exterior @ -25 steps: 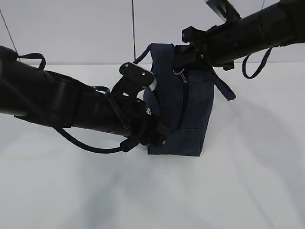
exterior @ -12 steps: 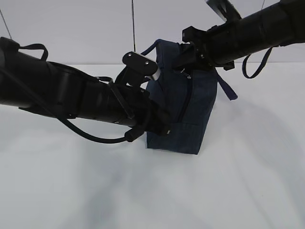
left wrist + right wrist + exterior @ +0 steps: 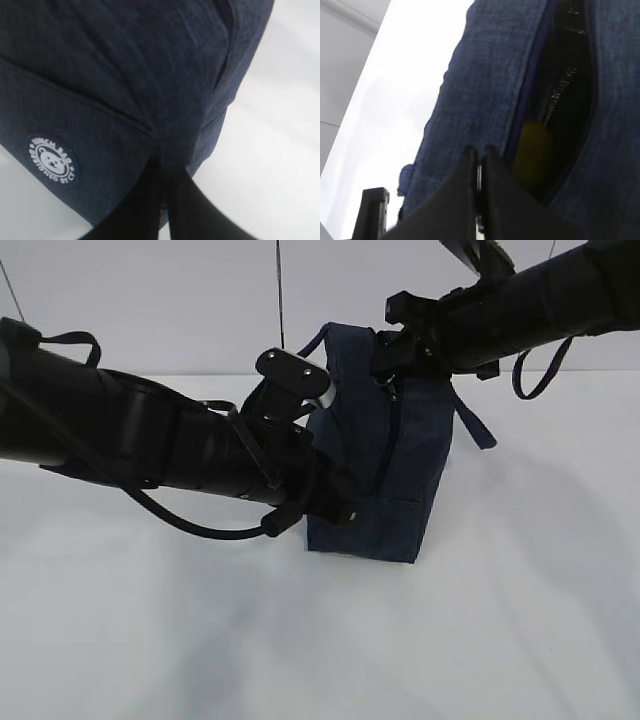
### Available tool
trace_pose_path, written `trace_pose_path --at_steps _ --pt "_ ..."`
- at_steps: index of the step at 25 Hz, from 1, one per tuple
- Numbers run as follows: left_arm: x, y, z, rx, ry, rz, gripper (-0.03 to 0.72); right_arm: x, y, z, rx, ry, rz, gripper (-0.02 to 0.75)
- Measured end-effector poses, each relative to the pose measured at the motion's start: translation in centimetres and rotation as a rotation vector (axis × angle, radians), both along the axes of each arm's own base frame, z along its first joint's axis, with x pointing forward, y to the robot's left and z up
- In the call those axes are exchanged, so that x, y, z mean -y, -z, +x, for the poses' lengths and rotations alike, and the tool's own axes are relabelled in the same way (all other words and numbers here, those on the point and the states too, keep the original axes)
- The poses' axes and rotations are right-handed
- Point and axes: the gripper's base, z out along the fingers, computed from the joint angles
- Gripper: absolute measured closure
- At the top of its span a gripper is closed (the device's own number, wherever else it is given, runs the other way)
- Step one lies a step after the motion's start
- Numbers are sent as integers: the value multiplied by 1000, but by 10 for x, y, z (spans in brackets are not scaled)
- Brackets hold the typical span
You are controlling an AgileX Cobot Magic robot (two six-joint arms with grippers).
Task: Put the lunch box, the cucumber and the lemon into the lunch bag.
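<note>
Lunch bag (image 3: 385, 485) stands on white table (image 3: 500, 640), tilted. L gripper (image 3: 162, 187) jaws pinched on lower fabric fold to steady it. R gripper (image 3: 479, 165) closed on zipper pull, drawing it along opening. Lemon (image 3: 532, 150) inside bag; box, cucumber not visible.

1 navy lunch bag (image 3: 385, 480) is seen on the white table (image 3: 520, 620). 1 lemon (image 3: 532, 152) is glimpsed through its zipper gap. 2 grippers are counted: left gripper (image 3: 162, 200), right gripper (image 3: 479, 172). 1 white round logo (image 3: 52, 160) is shown.
</note>
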Motion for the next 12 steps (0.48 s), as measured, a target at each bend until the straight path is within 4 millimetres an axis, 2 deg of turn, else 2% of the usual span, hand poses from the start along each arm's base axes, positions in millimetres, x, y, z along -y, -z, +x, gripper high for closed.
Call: trace_pose_path --at_steps 12 --pt "-1 2 -1 -9 -6 3 696 9 -3 7 7 77 13 731"
